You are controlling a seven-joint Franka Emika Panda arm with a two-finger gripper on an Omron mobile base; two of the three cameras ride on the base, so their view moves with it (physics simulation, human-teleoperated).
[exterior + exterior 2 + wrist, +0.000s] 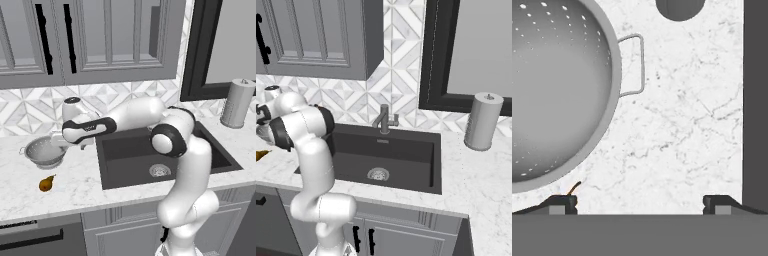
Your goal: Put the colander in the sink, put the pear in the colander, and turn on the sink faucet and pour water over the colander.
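Pincer (640, 202) spread wide above counter (682, 140), colander (552, 90) just beside it, untouched

In the hand view, the colander (557, 90) runs off the top and left edges. Only the thin stem of the pear (574, 188) peeks out below it. In the left base view, the arm hides part of the sink (125, 150).

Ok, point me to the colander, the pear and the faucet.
colander (44, 151): left base view, inside of the bowl.
pear (46, 184): left base view, its round body.
sink faucet (384, 119): right base view, upright post.
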